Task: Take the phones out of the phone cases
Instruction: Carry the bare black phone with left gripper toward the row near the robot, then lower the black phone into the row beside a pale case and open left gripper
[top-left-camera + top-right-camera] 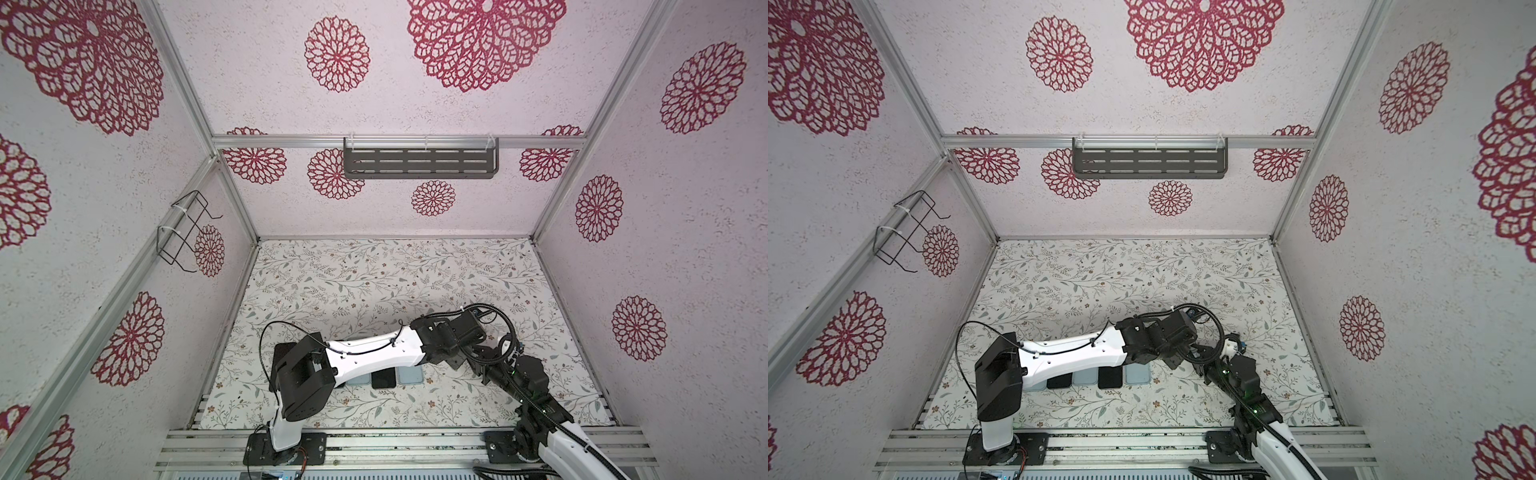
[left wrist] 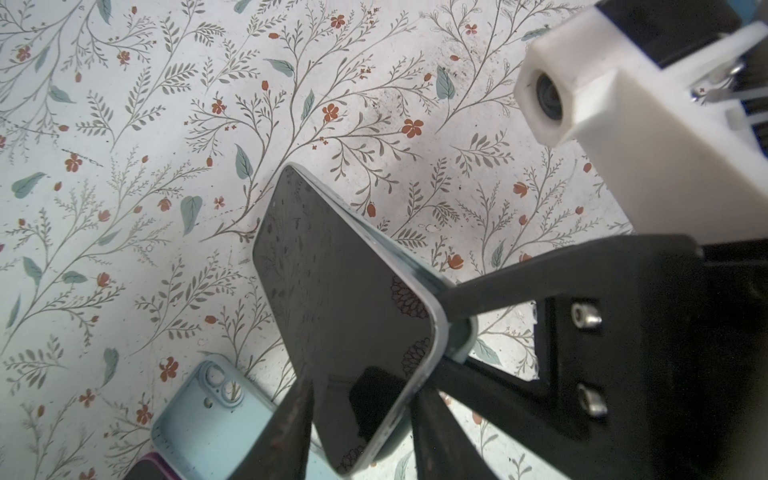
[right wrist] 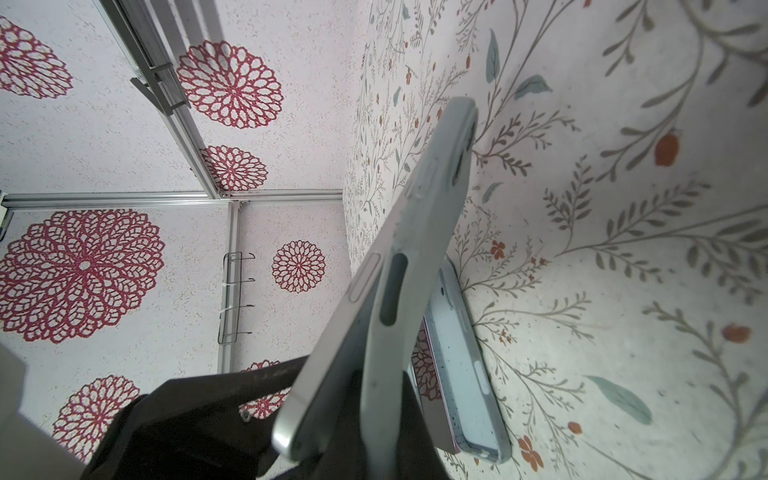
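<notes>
Left wrist view: phone [image 2: 340, 291] raised, long axis running away from left gripper [image 2: 365, 390], whose jaws straddle its near end; clamping unconfirmed. Right gripper [image 2: 446, 332] is closed on the phone case [image 2: 465, 345] corner.

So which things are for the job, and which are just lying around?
For the job: phone, its blue case, left gripper, right gripper.
Just lying about: empty case, spare phones, grey shelf, wire rack.
</notes>
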